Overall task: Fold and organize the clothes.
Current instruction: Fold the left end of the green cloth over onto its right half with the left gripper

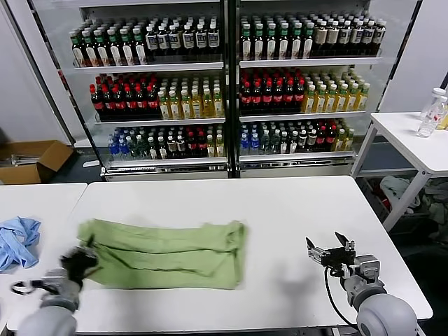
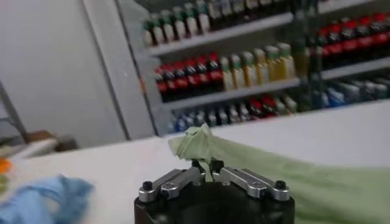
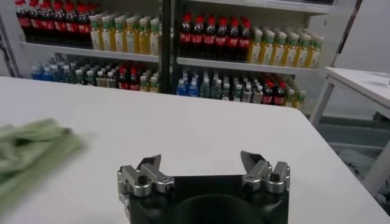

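— Fabric is pinched between the closed fingers of the left gripper: a bunched corner of the light green polo shirt stands up just past the tips. The rest of the shirt lies as a long folded band on the white table, running away from those fingers toward the right arm.

— What could go wrong?

— The bite looks small, so I judge the corner could slip out if the pull is quick, or the soft band could drag and lose its fold.

— And the right gripper?

— Spread wide, holding nothing, with the shirt's end well off to one side.

— Any containers?

— A blue garment lies loose beside the left fingers. Farther off, an open cardboard box sits on the floor, contents unclear. Beyond, shelves hold rows of bottles.
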